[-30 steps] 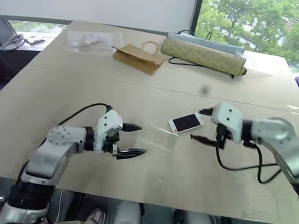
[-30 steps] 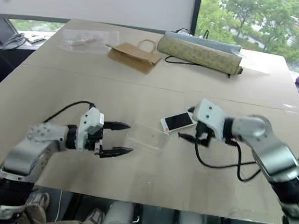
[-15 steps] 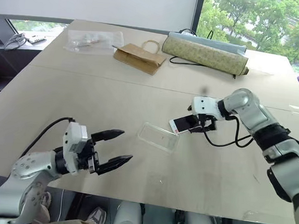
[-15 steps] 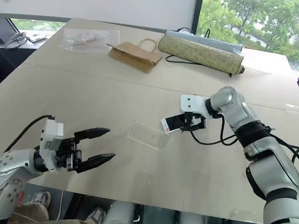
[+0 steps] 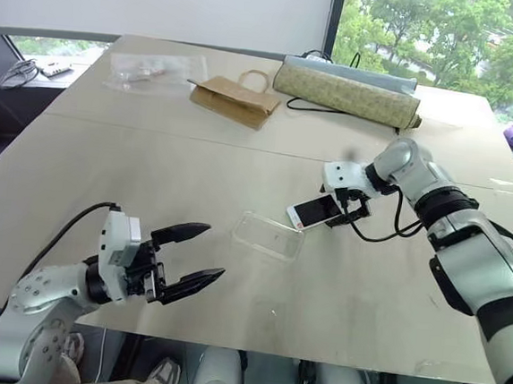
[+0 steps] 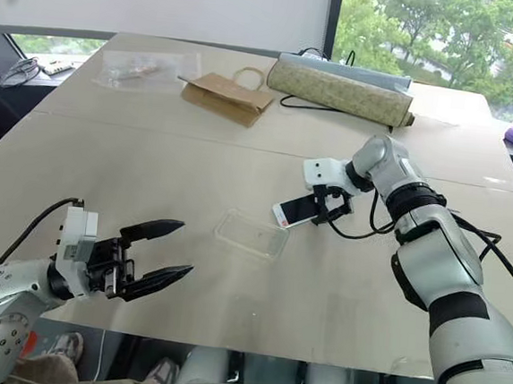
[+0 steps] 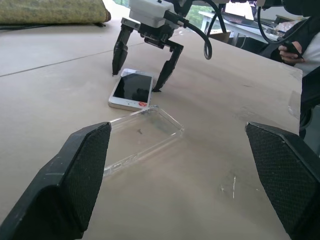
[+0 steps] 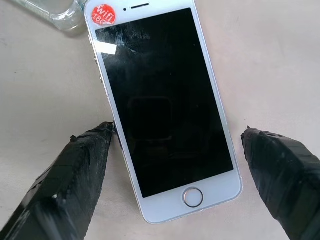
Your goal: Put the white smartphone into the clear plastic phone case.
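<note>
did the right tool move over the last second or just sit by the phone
Yes. The right tool has swung in from the right of the white smartphone to straddle it from above; the phone itself lies where it did beside the clear plastic phone case.

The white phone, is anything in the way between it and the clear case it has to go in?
Nothing visible is. The white phone lies flat on the table, screen up, right beside the clear case, one corner almost meeting the case's end. The right tool stands over the phone, one finger on each side, open.
</note>
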